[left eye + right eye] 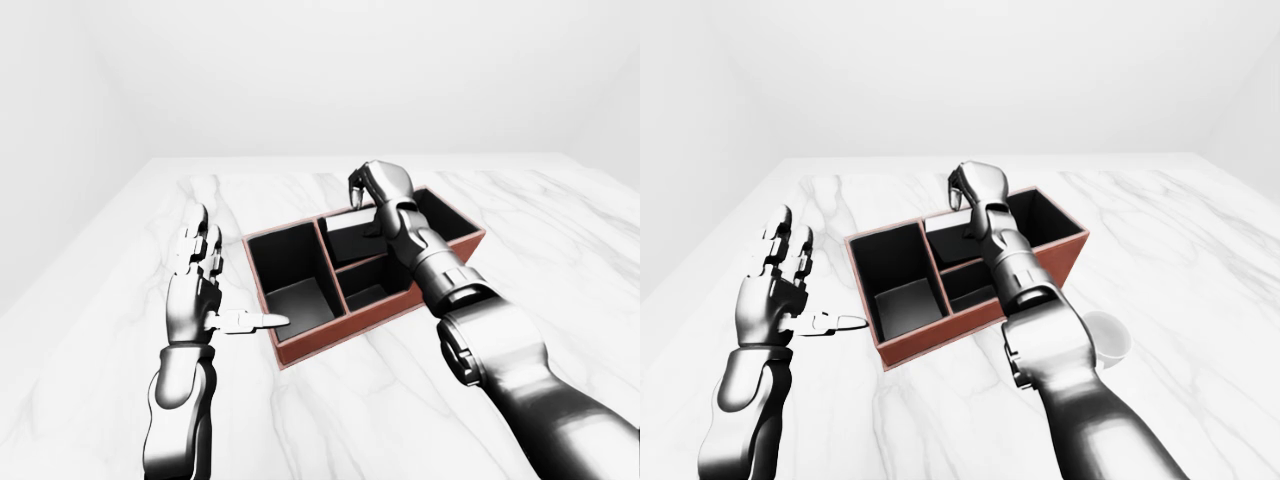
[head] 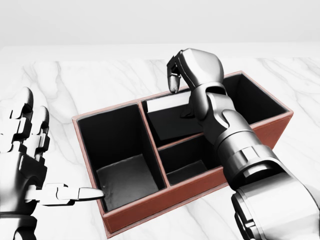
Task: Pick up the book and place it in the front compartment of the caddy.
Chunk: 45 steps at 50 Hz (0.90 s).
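The caddy (image 2: 150, 206) is a red-brown box with black compartments, lying across the middle of the head view. The dark book (image 2: 170, 120), with a pale upper edge, leans inside the upper middle compartment, below the rim. My right hand (image 2: 179, 100) hovers just over that compartment with its fingers closed round the book. One fingertip (image 2: 172, 85) hangs above the book's pale edge. My left hand (image 2: 45, 155) is spread open at the left, its thumb pointing at the caddy's lower left corner.
The caddy stands on a white marble table (image 1: 300, 420). The large left compartment (image 2: 125, 182) and the small lower middle one (image 2: 187, 170) hold nothing. A white cup (image 1: 1106, 340) sits on the table right of my right forearm.
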Motion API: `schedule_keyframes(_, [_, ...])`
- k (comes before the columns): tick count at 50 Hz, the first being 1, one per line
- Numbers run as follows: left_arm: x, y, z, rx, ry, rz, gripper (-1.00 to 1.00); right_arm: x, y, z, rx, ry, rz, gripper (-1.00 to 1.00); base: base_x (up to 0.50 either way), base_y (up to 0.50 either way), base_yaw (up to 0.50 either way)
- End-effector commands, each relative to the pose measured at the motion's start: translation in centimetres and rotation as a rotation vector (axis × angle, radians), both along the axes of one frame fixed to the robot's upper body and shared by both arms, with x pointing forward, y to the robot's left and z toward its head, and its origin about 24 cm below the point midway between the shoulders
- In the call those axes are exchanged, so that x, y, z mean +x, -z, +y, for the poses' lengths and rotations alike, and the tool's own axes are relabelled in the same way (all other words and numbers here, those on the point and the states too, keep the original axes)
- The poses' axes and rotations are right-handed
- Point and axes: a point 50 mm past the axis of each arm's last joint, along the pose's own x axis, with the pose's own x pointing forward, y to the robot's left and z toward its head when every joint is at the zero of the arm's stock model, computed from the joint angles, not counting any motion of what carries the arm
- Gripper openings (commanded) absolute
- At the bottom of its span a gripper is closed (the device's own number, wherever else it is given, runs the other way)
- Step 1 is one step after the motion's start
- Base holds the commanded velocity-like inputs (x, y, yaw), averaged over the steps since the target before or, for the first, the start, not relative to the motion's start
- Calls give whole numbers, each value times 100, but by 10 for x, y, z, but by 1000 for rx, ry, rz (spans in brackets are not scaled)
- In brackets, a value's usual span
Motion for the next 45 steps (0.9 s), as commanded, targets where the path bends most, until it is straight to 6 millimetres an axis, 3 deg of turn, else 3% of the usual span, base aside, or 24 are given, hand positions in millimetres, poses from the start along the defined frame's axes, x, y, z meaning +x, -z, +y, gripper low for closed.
schedule_keyframes(1, [-1,-2,0,0,0,-9,99,1,-9,2,16,1,-42,-100,0,0,0])
schedule_keyframes(45, [0,-2,0,-1,-2,-8,100,-1,-9,8,-70,-14,-86,-100,0,0,0])
